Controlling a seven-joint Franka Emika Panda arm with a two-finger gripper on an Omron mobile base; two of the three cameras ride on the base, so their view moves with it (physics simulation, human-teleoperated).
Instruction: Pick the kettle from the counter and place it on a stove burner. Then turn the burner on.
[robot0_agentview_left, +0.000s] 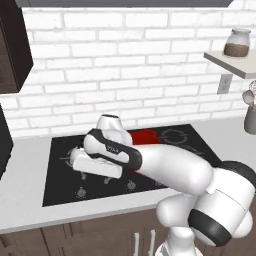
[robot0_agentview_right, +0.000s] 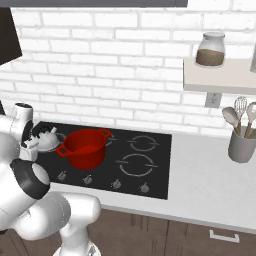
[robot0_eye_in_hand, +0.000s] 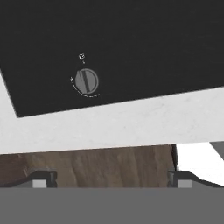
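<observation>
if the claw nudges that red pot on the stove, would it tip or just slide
Probably slide: the red pot looks wide and squat, sitting flat on the smooth black stove. It likely feels heavy for its size, being thick-walled. A push on one of its two side handles may turn it instead.

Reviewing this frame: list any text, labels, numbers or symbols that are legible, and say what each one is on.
No readable words, brands or numbers.
Arm link: small grey marking, too blurred to read.
Knob on the stove: tiny white mark above it and a thin dotted arc around it, too small to read.
Burner rings: white line markings only, no text.
Jar on the shelf: no label visible.
</observation>
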